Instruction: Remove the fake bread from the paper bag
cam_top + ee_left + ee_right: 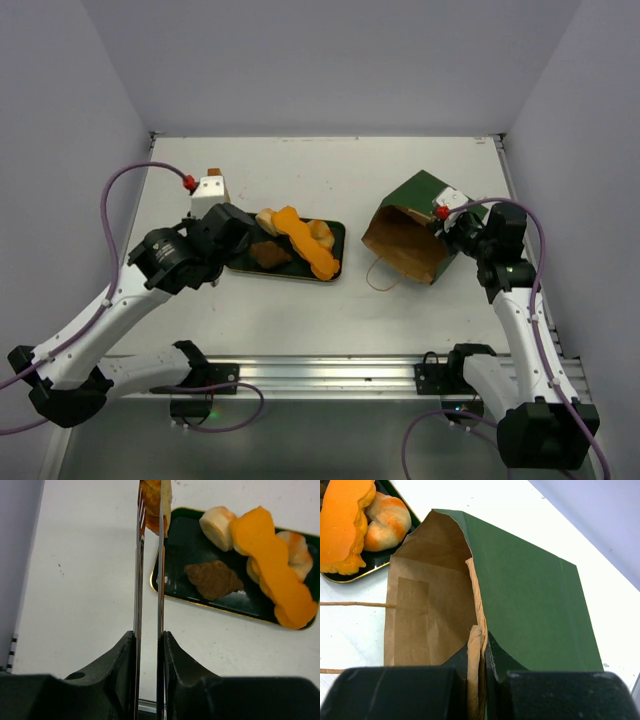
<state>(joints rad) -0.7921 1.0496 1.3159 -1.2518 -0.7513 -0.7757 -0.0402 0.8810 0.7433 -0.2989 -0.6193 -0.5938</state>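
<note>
Right gripper (482, 677) clamped on bag (530, 595) rim, holds it tipped, mouth toward tray (185, 535). Left gripper (149, 640) squeezes tongs (150, 580); tips pinch bread piece (154, 505) over tray corner, likely for drop-off. Other bread (270, 555) on tray; none visible in bag.

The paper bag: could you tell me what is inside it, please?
Through the mouth of the paper bag, only bare brown lining shows, no bread. Its green wall covers the deeper part, so anything there is hidden. The right gripper is shut on its folded edge.
</note>
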